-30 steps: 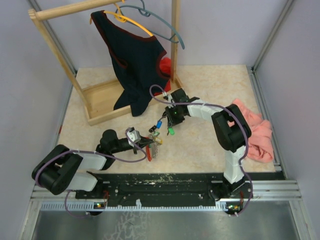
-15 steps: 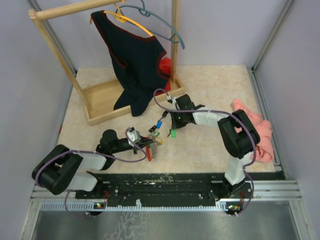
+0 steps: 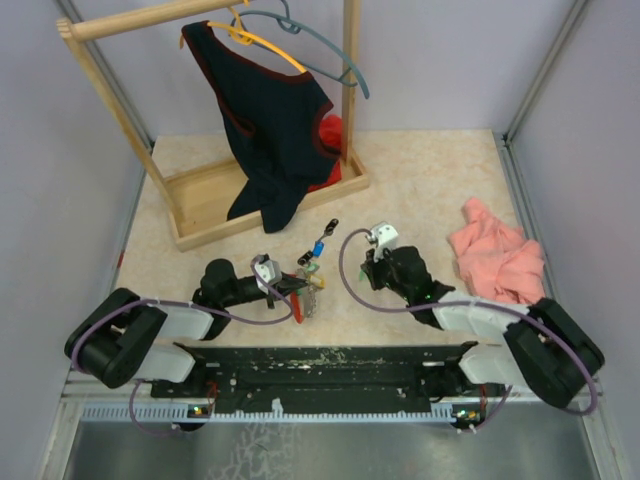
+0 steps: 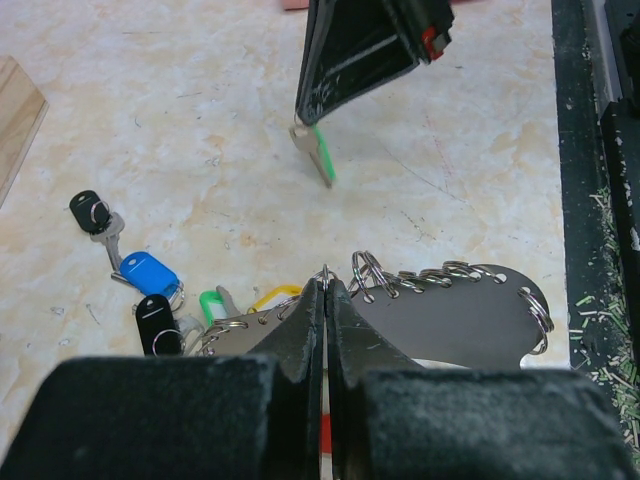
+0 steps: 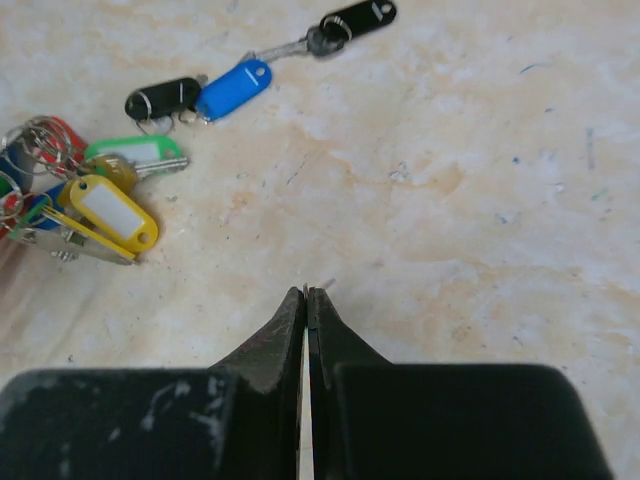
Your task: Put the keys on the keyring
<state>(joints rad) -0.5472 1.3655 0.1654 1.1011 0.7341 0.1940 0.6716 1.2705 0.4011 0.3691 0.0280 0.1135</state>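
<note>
The keyring [image 4: 450, 312], a grey metal plate edged with several small split rings, lies just ahead of my left gripper [image 4: 325, 278], which is shut on one of its rings. Green [image 4: 212, 300] and yellow [image 4: 268, 294] keys hang at the plate's left end. Blue [image 4: 148, 272] and black [image 4: 88, 210] keys lie loose on the table beyond. My right gripper [image 4: 305, 118] hovers above the table, shut on a green key [image 4: 318, 155] that hangs from its tips. In the right wrist view only a thin sliver shows at the shut gripper [image 5: 307, 291]. From above, the left gripper [image 3: 296, 285] meets the key cluster [image 3: 310, 280].
A wooden rack [image 3: 215, 205] stands at the back left, holding a dark shirt [image 3: 268, 120] and hangers [image 3: 300, 45]. A pink cloth [image 3: 498, 262] lies at the right. A red cloth [image 3: 330, 130] sits behind the shirt. Blue [image 3: 317, 247] and black [image 3: 329, 225] keys lie mid-table.
My right gripper closed on the green key, lifted it off the table, and the right arm folded back toward the near right. The left arm has held still.
</note>
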